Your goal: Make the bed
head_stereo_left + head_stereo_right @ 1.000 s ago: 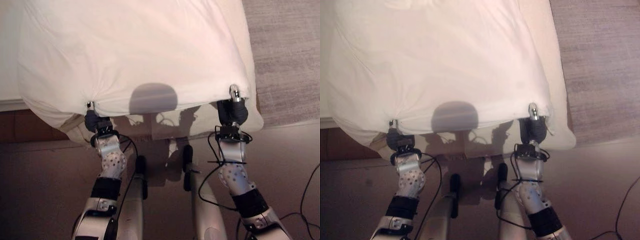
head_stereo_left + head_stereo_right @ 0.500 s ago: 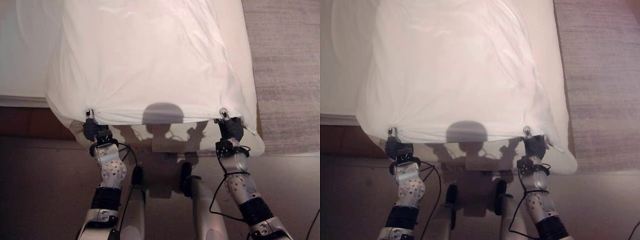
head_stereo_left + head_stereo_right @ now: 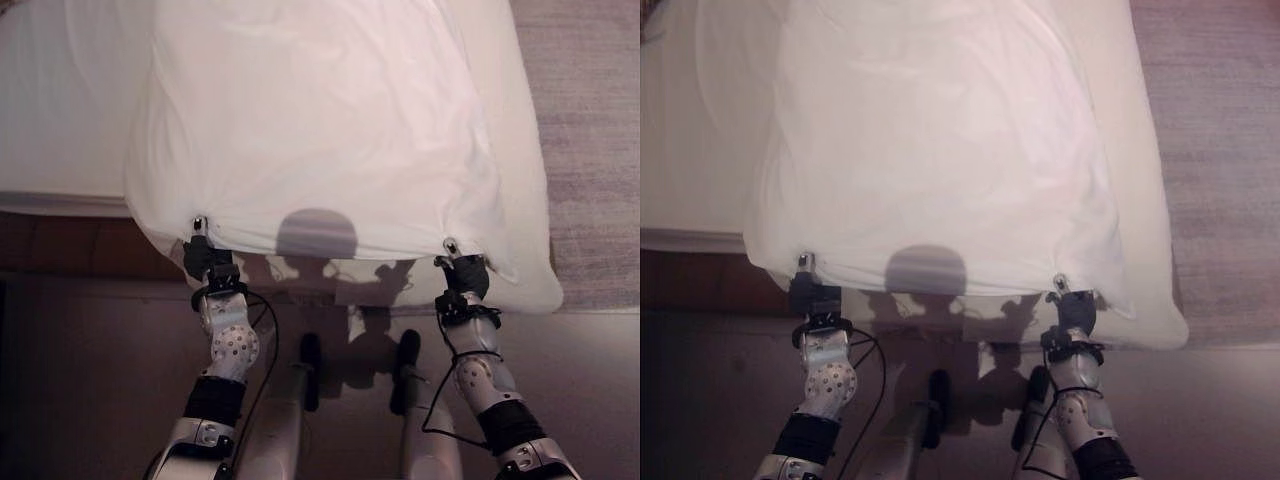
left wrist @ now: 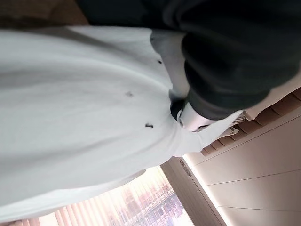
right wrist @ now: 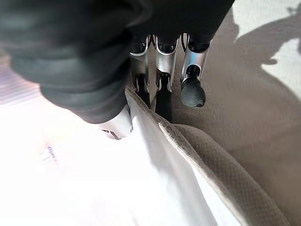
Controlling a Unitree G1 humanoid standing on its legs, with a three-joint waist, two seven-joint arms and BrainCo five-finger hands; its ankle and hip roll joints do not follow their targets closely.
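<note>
A white blanket is spread over the bed, and both my hands hold its near edge taut above the foot of the mattress. My left hand pinches the blanket's near left corner. The left wrist view has that hand with the white cloth bunched under its thumb. My right hand grips the near right corner. In the right wrist view its fingers are curled on the blanket's edge, with the cream bed sheet below.
Bare sheet lies left of the blanket. A dark wooden bed frame runs under the mattress's near edge. A grey rug lies right of the bed, and brown floor spreads below me.
My right hand has dropped lower and my left has risen, both nearer to the foot edge with the blanket. Its left side has drawn in, baring more sheet on the left. The camera has also shifted.
</note>
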